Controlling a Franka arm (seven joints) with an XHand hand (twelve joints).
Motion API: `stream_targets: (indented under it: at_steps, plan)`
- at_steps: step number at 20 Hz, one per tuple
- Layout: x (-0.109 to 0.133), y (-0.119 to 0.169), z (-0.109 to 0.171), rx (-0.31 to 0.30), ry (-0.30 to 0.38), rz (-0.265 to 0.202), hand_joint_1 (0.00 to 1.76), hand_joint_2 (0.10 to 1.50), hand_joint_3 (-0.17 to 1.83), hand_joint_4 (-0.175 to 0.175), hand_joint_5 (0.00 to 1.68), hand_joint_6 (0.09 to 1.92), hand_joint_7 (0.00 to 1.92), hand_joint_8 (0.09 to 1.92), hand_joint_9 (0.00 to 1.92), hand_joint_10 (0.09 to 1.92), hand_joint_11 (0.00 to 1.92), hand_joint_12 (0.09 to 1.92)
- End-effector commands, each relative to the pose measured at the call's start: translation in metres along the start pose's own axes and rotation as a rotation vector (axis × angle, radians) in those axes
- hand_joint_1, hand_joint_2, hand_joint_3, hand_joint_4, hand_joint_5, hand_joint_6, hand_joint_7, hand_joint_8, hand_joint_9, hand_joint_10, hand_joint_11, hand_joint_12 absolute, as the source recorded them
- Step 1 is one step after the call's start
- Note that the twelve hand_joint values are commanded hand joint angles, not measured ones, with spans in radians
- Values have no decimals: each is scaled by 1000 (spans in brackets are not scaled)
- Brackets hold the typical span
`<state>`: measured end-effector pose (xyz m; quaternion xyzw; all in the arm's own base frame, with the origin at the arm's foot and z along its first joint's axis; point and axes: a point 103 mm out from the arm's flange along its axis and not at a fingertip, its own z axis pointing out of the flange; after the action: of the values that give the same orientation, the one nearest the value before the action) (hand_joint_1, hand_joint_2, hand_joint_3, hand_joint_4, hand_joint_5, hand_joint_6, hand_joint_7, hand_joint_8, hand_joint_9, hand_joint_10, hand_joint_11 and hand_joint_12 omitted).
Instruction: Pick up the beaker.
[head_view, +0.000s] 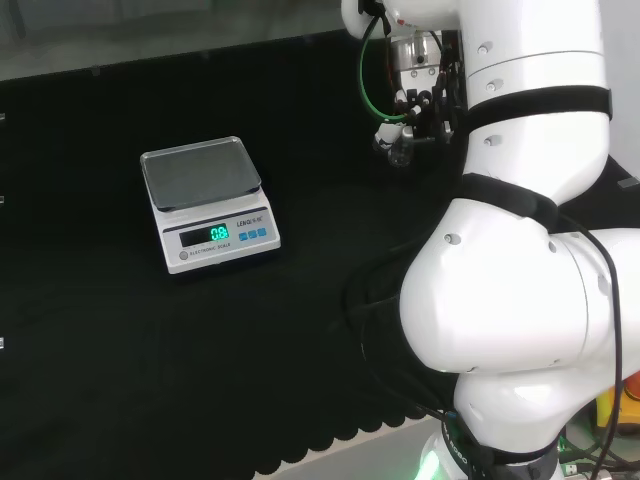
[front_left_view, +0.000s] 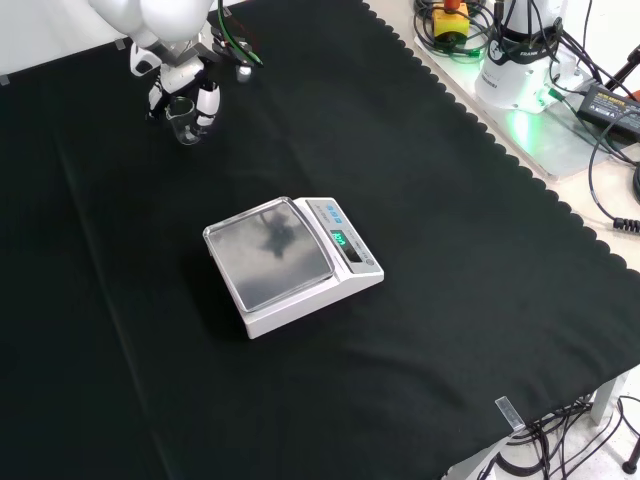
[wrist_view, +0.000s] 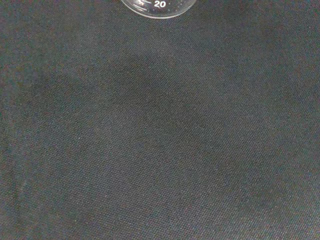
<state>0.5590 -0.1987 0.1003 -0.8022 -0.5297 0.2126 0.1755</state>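
A small clear glass beaker stands upright at the far left of the cloth in the front view, between the white fingertips of my hand. The fingers come down on both sides of it and close round its wall. Whether its base touches the cloth I cannot tell. In the head view the hand hangs beside the arm's upper links, with the beaker as a faint glint under it. The wrist view has the beaker's rounded bottom close to the palm, with bare black cloth beyond it.
A white electronic scale with a steel pan and a lit green display stands mid-cloth, well away from the hand; the head view has the scale at the left. Cables and boxes lie beyond the cloth's scalloped edge.
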Motion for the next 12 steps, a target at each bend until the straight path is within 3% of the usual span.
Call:
stream_targets:
  at_steps: [1, 7, 12]
  plan:
    - [3, -2, -3, -15, -9, 3, 657, 894, 168, -79, 560, 87, 449, 663, 653, 647, 717, 1252]
    - [9, -4, -11, -35, -18, 7, 777, 850, 355, -77, 784, 87, 692, 565, 948, 453, 878, 1154]
    - [16, -4, -21, -42, -50, 7, 931, 829, 473, -148, 945, 174, 827, 540, 1229, 261, 1267, 824]
